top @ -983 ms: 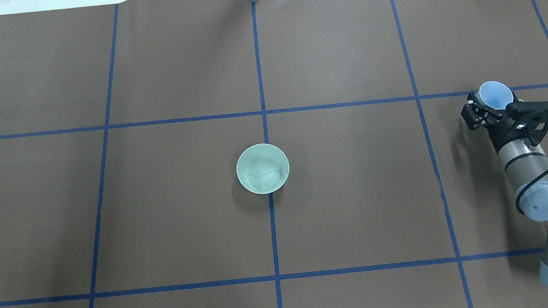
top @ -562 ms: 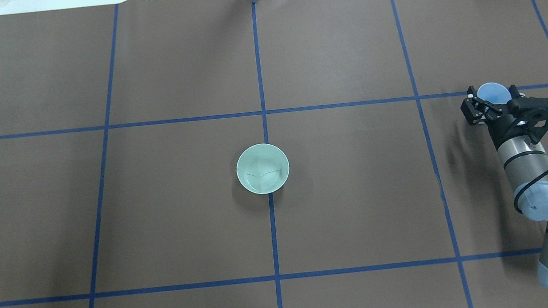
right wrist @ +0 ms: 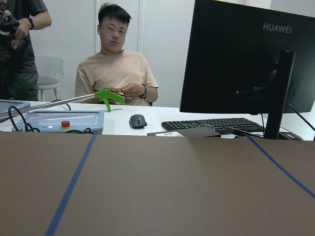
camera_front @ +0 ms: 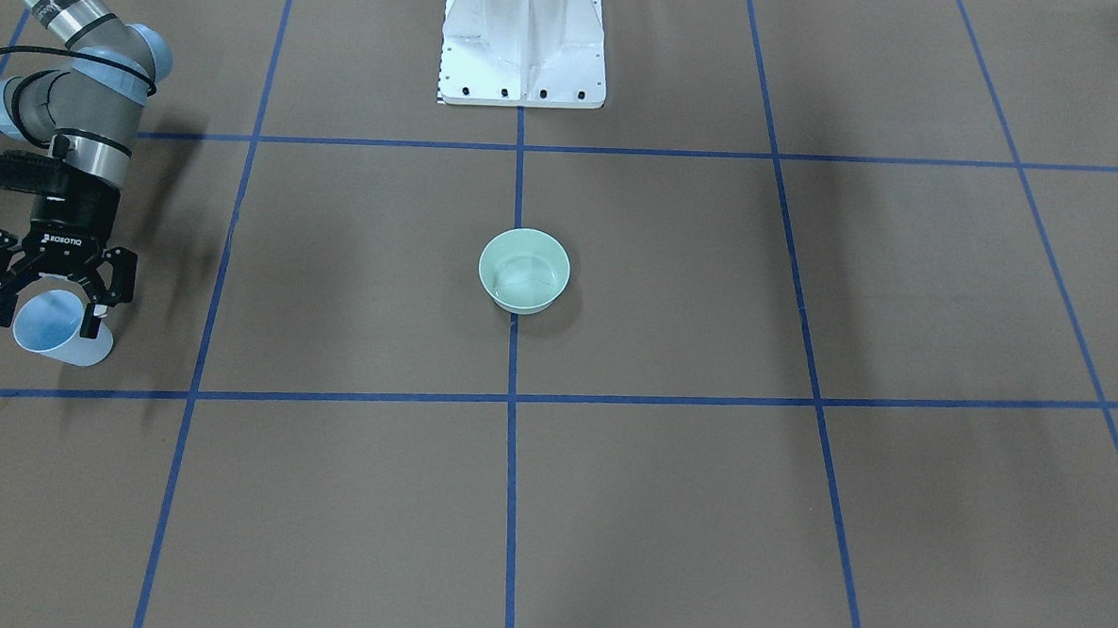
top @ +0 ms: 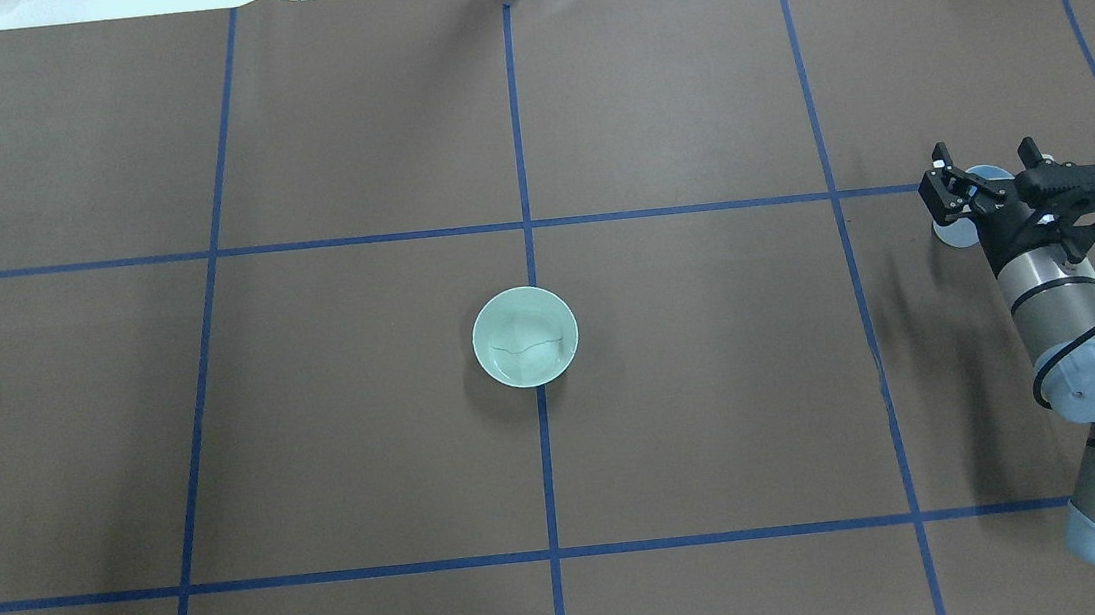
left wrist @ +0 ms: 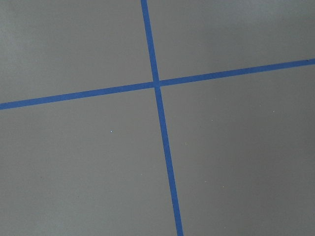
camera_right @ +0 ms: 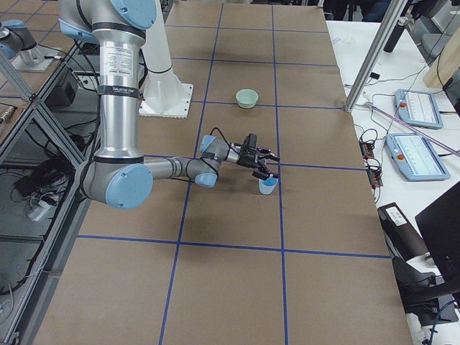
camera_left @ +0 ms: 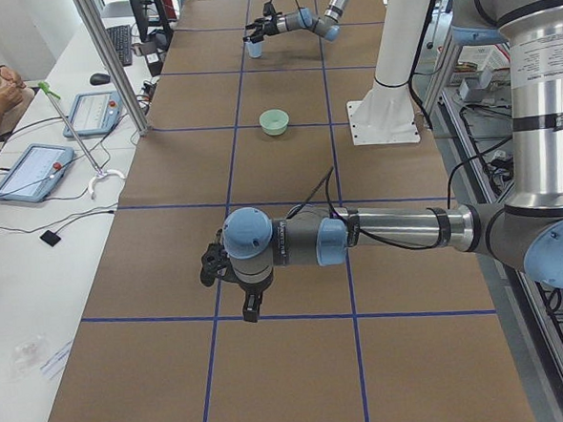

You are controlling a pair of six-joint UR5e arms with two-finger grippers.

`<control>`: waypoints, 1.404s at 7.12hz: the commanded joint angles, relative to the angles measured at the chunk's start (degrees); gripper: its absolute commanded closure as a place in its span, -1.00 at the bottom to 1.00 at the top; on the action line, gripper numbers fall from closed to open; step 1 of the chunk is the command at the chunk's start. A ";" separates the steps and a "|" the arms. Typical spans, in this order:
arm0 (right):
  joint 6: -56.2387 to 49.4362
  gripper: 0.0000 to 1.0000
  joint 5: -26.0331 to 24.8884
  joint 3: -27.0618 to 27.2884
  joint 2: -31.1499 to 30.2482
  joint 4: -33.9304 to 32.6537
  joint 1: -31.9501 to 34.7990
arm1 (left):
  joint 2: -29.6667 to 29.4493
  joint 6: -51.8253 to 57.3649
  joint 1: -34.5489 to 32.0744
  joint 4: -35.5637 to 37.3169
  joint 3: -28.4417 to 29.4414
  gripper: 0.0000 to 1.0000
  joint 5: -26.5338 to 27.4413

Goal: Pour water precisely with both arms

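The left gripper [camera_left: 230, 283] hangs low over the table on the left; it is open. The water [top: 523, 348] lies in the green bowl [top: 486, 325] at centre. On the right, the right gripper [camera_front: 48, 309], which was already open around the blue cup [camera_front: 49, 331] a second ago, still has its jaws spread around the cup, set down on the table. This pour looks finished.
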 commanded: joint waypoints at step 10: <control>-38.82 -1.00 84.07 0.57 5.70 -30.64 47.58 | -7.47 -11.95 3.85 -0.74 -5.27 -1.00 0.00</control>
